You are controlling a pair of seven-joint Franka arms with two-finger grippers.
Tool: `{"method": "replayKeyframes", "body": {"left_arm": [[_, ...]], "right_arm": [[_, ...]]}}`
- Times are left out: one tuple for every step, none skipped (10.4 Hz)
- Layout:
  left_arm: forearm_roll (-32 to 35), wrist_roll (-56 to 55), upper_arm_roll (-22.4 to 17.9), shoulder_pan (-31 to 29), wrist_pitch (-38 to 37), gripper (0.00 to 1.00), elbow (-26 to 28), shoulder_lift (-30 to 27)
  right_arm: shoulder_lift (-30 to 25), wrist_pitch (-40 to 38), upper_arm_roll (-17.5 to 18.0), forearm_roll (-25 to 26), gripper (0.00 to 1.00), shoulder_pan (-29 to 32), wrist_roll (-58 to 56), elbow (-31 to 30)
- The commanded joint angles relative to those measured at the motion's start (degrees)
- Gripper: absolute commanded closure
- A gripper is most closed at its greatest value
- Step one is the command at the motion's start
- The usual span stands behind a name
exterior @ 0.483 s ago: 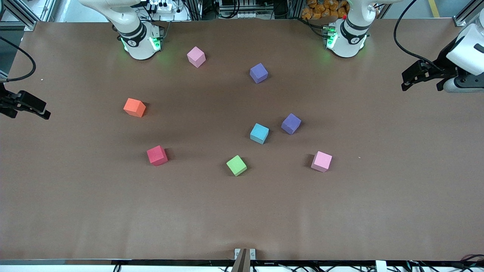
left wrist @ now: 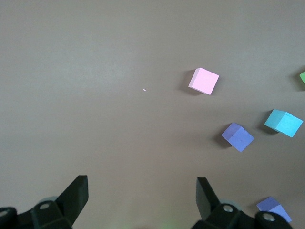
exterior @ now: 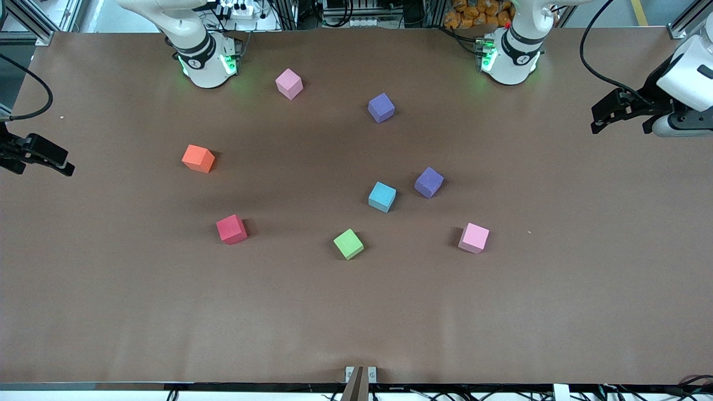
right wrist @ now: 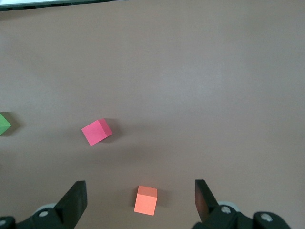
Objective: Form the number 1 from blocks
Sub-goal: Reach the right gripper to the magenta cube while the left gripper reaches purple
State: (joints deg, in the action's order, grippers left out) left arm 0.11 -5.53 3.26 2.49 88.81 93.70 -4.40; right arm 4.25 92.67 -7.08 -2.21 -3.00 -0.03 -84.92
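Blocks lie scattered on the brown table (exterior: 111, 312), none between our jaws. We hold the left gripper (left wrist: 142, 191) wide open and empty, well clear of the two purple blocks (exterior: 429, 182) and the light blue block (exterior: 382, 196). Our right gripper (right wrist: 140, 194) also gapes empty, apart from the red block (right wrist: 96, 132) and the green block (exterior: 348, 244).

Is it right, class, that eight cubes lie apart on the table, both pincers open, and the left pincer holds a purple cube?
Not quite. The left pincer holds nothing, as the left wrist view shows: the purple cubes lie on the table. The rest stands.
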Motion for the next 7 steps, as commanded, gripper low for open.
{"method": "replayKeyframes", "body": {"left_arm": [[-1.07,-1.04,1.39,0.59,-0.57,0.00,0.07,2.63],[-0.99,-5.93,2.88,0.68,0.05,0.00,0.43,3.17],[-0.99,-9.64,4.90,0.68,0.40,0.00,0.43,3.95],[-1.07,-12.72,7.00,0.68,0.40,0.00,0.43,4.74],[-1.34,-16.93,8.77,0.76,0.40,0.00,0.52,5.54],[-1.42,-21.93,11.31,0.85,0.49,0.00,0.95,6.59],[-1.51,-27.03,13.07,2.25,1.62,0.00,2.09,7.47]], "right_arm": [[0.14,-0.73,1.02,0.36,0.00,0.89,0.82,0.38],[0.14,-0.56,1.10,0.19,0.00,0.80,0.73,-0.41],[0.14,0.14,1.10,-0.16,0.00,0.45,0.82,-1.46],[0.14,1.10,1.10,-0.43,0.00,0.19,0.82,-2.60],[0.14,3.55,1.19,-0.51,0.00,-0.86,0.82,-4.35],[0.40,6.10,1.19,-0.43,0.00,-1.65,0.82,-5.59],[1.10,7.25,1.19,-0.52,0.00,-2.01,0.82,-5.86]]}}
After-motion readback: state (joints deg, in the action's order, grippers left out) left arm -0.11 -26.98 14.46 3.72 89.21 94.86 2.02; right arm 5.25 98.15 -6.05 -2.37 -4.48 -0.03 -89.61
